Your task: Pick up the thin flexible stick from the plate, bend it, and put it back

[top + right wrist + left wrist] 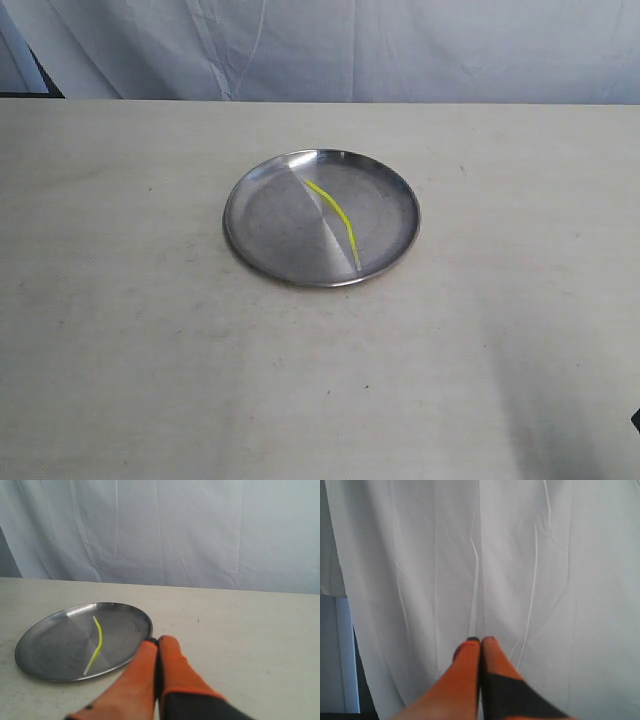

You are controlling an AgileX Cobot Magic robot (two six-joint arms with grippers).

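The round silver plate (262, 215) sits near the middle of the table. On it lies the thin yellow-green stick (335, 212), slightly kinked, with its paler end toward the plate's front rim. The right wrist view shows the same plate (55, 645) and stick (97, 642), with my right gripper (158, 641) shut and empty, its orange fingers just off the plate's rim. My left gripper (481, 641) is shut and empty, pointing at a white curtain; no plate or stick shows in that view. Neither gripper's fingers show in the exterior view.
A pale wooden table (150, 380) fills the exterior view, with a white curtain (400, 50) hanging behind its far edge. A dark bit of arm (636, 420) pokes in at the right edge.
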